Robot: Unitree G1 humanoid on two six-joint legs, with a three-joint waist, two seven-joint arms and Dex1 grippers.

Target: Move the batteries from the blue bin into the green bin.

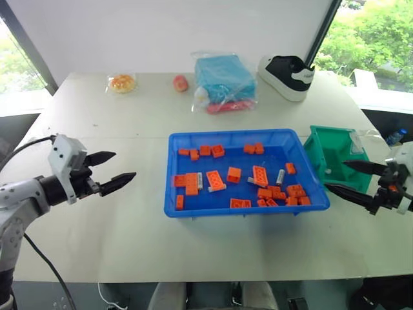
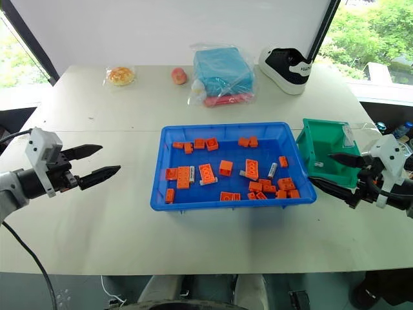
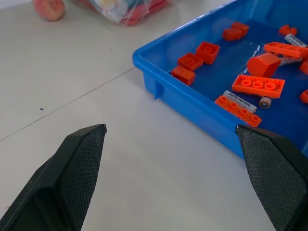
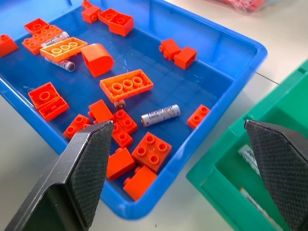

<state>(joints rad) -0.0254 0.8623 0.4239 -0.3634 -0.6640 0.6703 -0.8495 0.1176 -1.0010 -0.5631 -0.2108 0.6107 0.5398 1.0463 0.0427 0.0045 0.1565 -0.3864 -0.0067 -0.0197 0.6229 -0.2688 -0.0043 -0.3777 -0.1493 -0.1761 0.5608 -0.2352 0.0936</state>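
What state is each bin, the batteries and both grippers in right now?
blue bin: upright, holding orange bricks and batteries
batteries: lying flat among the bricks in the blue bin
green bin: upright beside the blue bin
left gripper: open, empty
right gripper: open, empty

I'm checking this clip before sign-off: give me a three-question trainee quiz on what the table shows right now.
1. True or false: the right pincer is shut on a battery.
2. Which side of the blue bin does the green bin stand on: A) the robot's left, B) the robot's right?
3. Fill in: the batteries lie in the blue bin among orange ____.

Key:
1. False; both the right and the left pincer stand open and empty.
2. B.
3. Bricks.
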